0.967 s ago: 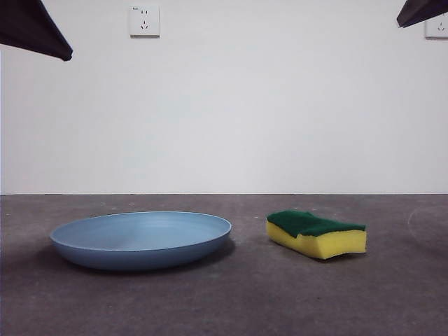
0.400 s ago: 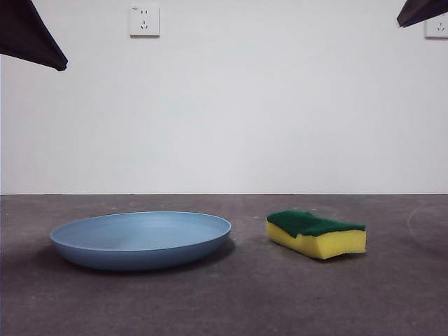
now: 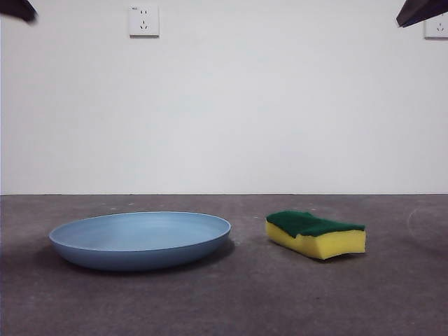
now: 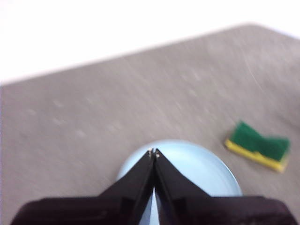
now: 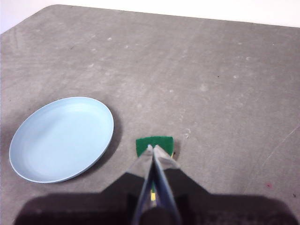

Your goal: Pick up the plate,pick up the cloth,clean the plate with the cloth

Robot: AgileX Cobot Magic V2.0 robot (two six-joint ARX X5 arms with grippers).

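The plate (image 3: 140, 239) lies flat on the grey table (image 3: 231, 301), right side up, with nothing in it. The sponge (image 3: 316, 234) sits on the same table near the plate but apart from it, a strip of bare table between the two; it rests on its yellow body with the dark green layer facing up. Both arms are high above the plate and touch nothing. In the front view they show only as dark tips at the two top corners, well above the plate. The left gripper (image 4: 153, 152) hangs over the plate, its two black jaws pressed together at the tips with nothing between them; its wrist view is blurred, and the plate (image 4: 197, 168) shows behind the jaws with the sponge (image 4: 258, 147) off to one side. The right gripper (image 5: 152, 149) hangs above the sponge (image 5: 154, 143), just beside the plate (image 5: 61, 138), and its jaws are likewise pressed together and hold nothing. A white wall behind the table carries a socket (image 3: 143, 21), well above the plate.
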